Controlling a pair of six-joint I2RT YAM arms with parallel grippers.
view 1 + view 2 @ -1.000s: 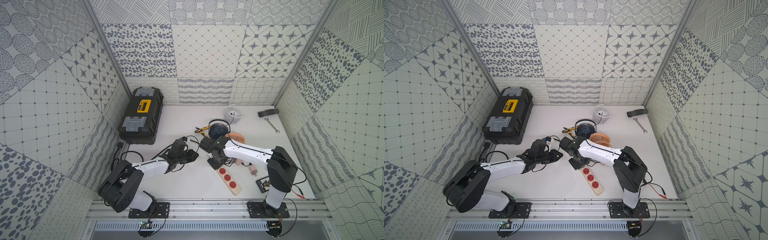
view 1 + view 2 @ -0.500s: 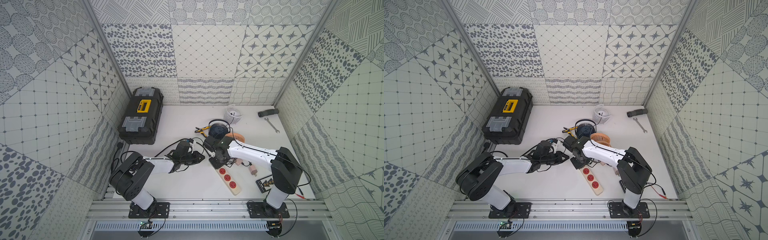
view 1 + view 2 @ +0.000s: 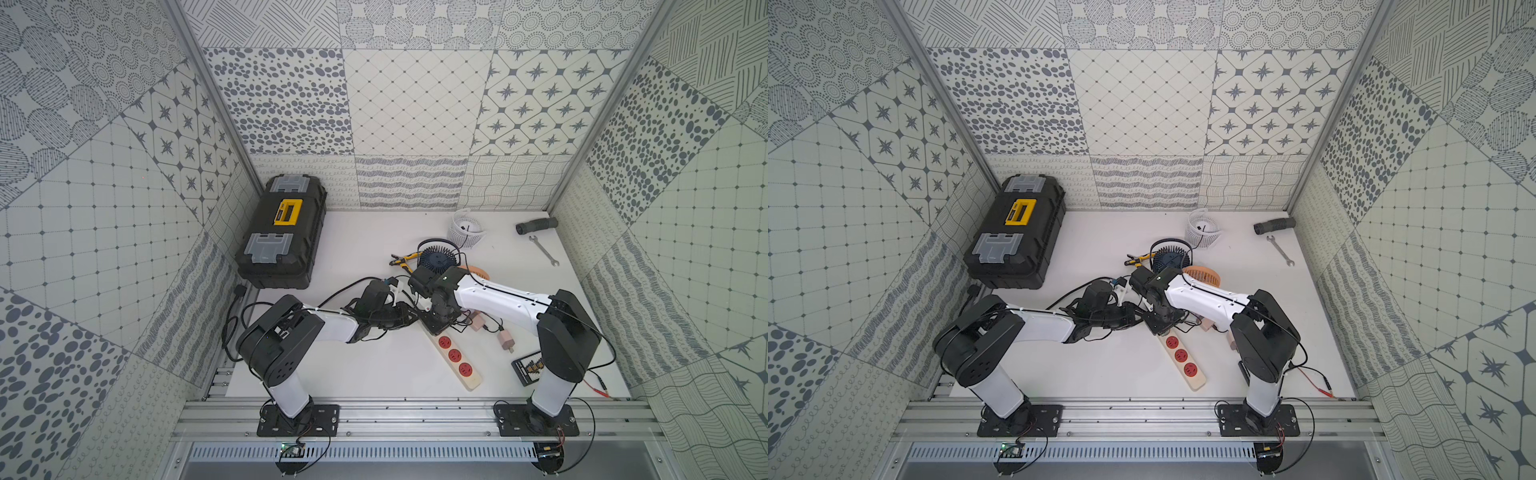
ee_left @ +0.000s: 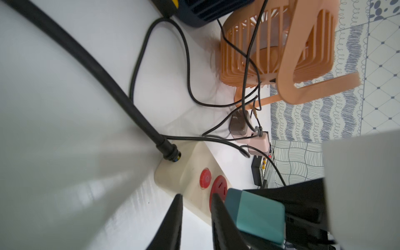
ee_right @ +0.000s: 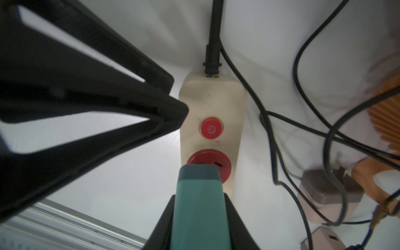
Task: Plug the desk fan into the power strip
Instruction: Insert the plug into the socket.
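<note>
Two robot arms [image 3: 498, 300], bolted to an aluminium rail [image 3: 415, 410], are working in a lab test booth, printed tile-pattern walls [image 3: 415, 104] enclosing its white tabletop [image 3: 374, 374].

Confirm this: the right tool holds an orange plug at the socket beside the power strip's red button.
Wrong colour. The right wrist view shows the right tool holds a teal plug, at the socket beside the power strip's red button.
</note>
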